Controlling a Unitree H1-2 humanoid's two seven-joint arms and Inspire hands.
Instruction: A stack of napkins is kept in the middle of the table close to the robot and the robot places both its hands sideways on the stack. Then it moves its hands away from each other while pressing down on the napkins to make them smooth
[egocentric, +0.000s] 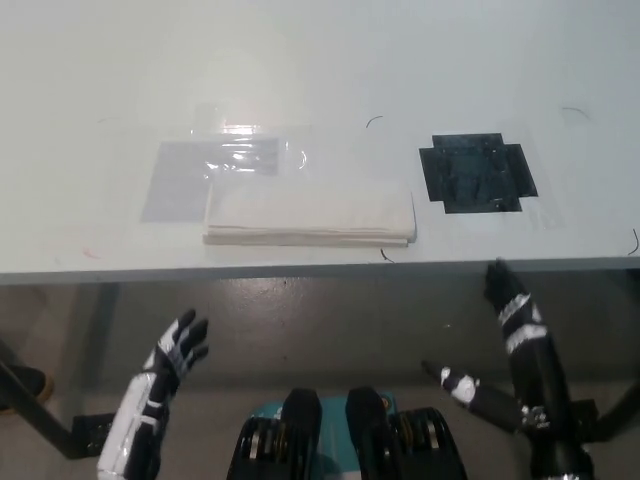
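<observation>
A flat white stack of napkins (310, 216) lies on the pale table (320, 70) close to its near edge, about in the middle. My white left hand (178, 346) hovers below the table edge at the lower left, its fingers spread and holding nothing. On the lower right my black right hand (508, 300) points up toward the table edge, fingers extended and apart. Neither hand touches the napkins.
A clear plastic sheet (225, 160) lies behind and to the left of the stack. A black cross-shaped mark (476, 173) is on the table to the stack's right. The table's near edge (320, 271) runs across the view above both hands.
</observation>
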